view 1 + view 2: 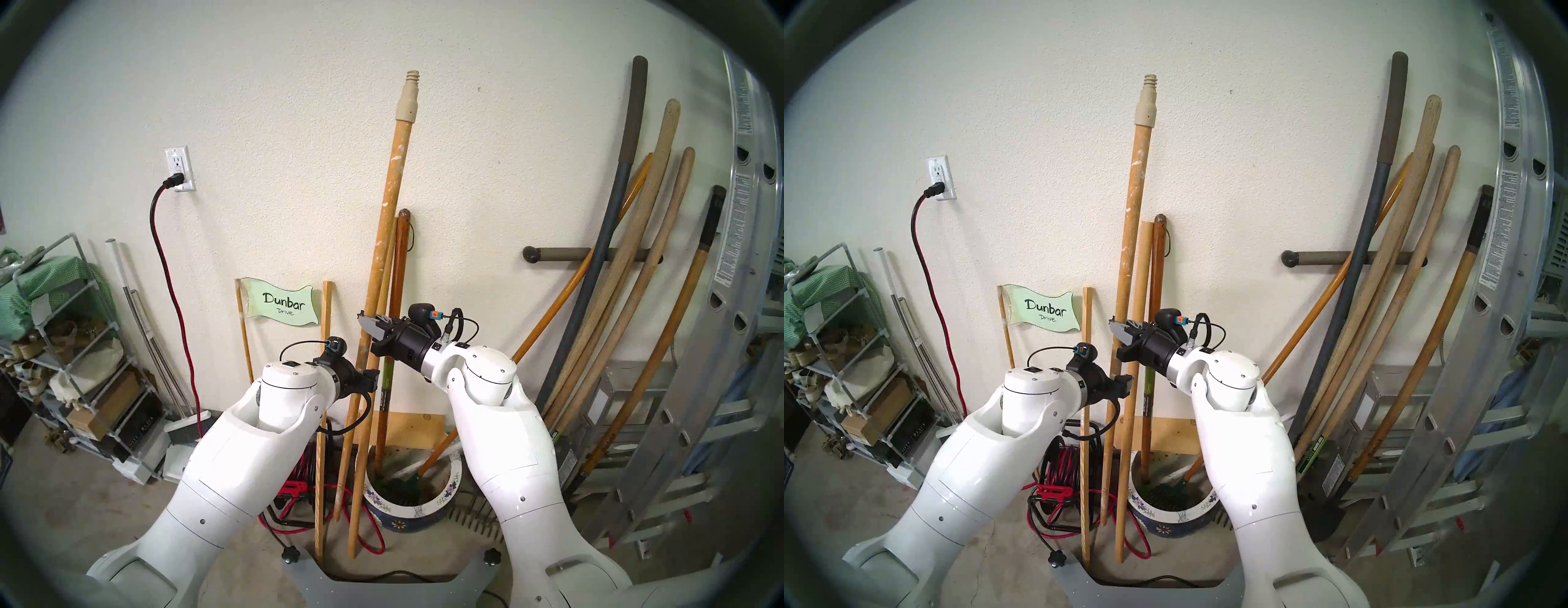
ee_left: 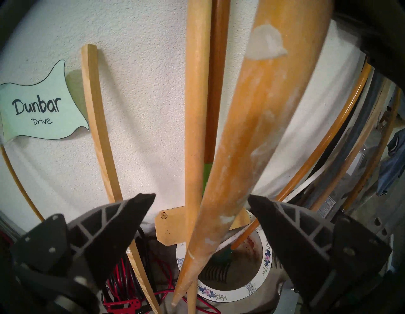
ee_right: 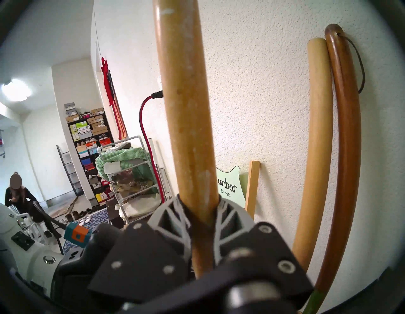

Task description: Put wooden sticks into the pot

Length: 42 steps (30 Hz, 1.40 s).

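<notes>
The paint-flecked wooden stick point(image 1: 392, 191) with a cream threaded tip leans near the wall, and my right gripper point(image 1: 368, 326) is shut on its middle point(image 3: 197, 153). Lower down, my left gripper point(image 2: 201, 196) stands open with its fingers point(image 2: 131, 219) on either side of this stick, not pressing it. The plain wooden stick point(image 1: 1140, 288) stands just behind it against the wall. Both lower ends point(image 1: 344, 535) sit left of the blue flowered pot point(image 1: 399, 523), outside its white rim point(image 2: 266, 261).
A dark brown handle point(image 1: 396, 276) and a rake stand in the pot. A thin square stick point(image 1: 324, 361), a "Dunbar Drive" sign point(image 1: 282, 303) and a red-black cord reel point(image 1: 1059, 471) are on the left. Long garden tools point(image 1: 628, 318) and a ladder point(image 1: 738, 297) crowd the right.
</notes>
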{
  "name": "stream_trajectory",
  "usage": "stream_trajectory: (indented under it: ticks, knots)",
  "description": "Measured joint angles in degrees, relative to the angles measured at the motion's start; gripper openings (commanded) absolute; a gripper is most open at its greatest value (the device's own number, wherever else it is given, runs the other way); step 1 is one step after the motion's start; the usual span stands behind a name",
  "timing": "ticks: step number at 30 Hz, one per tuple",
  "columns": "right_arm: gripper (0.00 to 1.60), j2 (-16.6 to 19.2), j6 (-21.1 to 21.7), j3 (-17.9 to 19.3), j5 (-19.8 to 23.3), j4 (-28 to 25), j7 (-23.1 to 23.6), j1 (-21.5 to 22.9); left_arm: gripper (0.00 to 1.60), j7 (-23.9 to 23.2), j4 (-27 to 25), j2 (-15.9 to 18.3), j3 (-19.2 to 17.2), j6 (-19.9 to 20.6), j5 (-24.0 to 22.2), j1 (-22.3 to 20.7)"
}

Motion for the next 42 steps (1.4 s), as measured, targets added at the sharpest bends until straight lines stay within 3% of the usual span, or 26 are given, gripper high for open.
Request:
stream_trajectory:
  ticks: [23,32,42]
  knots:
    - [0.00,0.0,0.2,0.1,0.0,0.1,0.3,0.8,1.60,1.8,-0.1,-0.8,0.4,2.4,-0.7,-0.3]
    - [0.00,0.0,0.2,0.0,-0.2,0.3,-0.1,1.0,1.60,1.4,4.6,-1.2,2.9,3.0,0.1,-1.6]
    - [0.00,-0.1,0.2,0.1,-0.1,0.8,-0.6,1.5,1.60,6.7,-3.1,-1.0,3.2,4.6,1.5,4.1]
